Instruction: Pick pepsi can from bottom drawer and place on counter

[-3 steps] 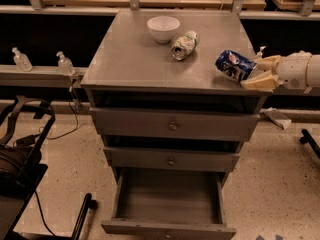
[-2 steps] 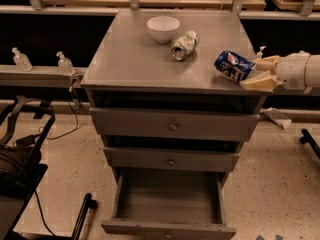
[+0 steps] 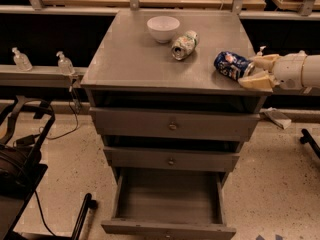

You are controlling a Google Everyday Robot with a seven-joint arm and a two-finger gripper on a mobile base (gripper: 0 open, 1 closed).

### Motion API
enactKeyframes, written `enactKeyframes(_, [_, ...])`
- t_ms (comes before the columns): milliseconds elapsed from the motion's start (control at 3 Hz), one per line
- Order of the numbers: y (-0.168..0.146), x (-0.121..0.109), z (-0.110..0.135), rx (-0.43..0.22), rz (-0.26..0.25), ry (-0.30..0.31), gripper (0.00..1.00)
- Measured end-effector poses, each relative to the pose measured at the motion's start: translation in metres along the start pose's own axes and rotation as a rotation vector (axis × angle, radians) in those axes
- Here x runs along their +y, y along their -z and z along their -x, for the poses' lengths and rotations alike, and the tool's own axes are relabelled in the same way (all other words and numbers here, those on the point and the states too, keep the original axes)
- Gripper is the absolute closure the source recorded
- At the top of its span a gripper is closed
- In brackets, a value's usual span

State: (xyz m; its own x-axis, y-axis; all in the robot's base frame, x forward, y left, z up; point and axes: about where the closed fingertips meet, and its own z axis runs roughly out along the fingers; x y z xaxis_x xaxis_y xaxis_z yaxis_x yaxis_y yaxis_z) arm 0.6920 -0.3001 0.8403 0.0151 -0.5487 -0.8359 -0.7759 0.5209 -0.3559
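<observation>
The pepsi can (image 3: 231, 64), dark blue, lies on its side at the right edge of the counter (image 3: 135, 56). My gripper (image 3: 248, 71) reaches in from the right, and its two pale fingers (image 3: 264, 61) are opening at the can's right end, one above and one below. The bottom drawer (image 3: 169, 198) is pulled out at the foot of the cabinet, and its grey inside shows nothing in it.
A white bowl (image 3: 163, 28) and a pale green-and-white can (image 3: 184, 45) on its side sit at the back of the counter. The two upper drawers (image 3: 172, 126) are closed. Two small bottles (image 3: 65, 63) stand on a ledge to the left. A black cart frame (image 3: 25, 149) is at lower left.
</observation>
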Motion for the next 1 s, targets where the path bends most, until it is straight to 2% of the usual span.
enactKeyframes(333, [0.0, -0.001, 0.004, -0.04, 0.013, -0.027, 0.0])
enactKeyframes(1000, [0.024, -0.012, 0.017, -0.168, 0.018, -0.125, 0.0])
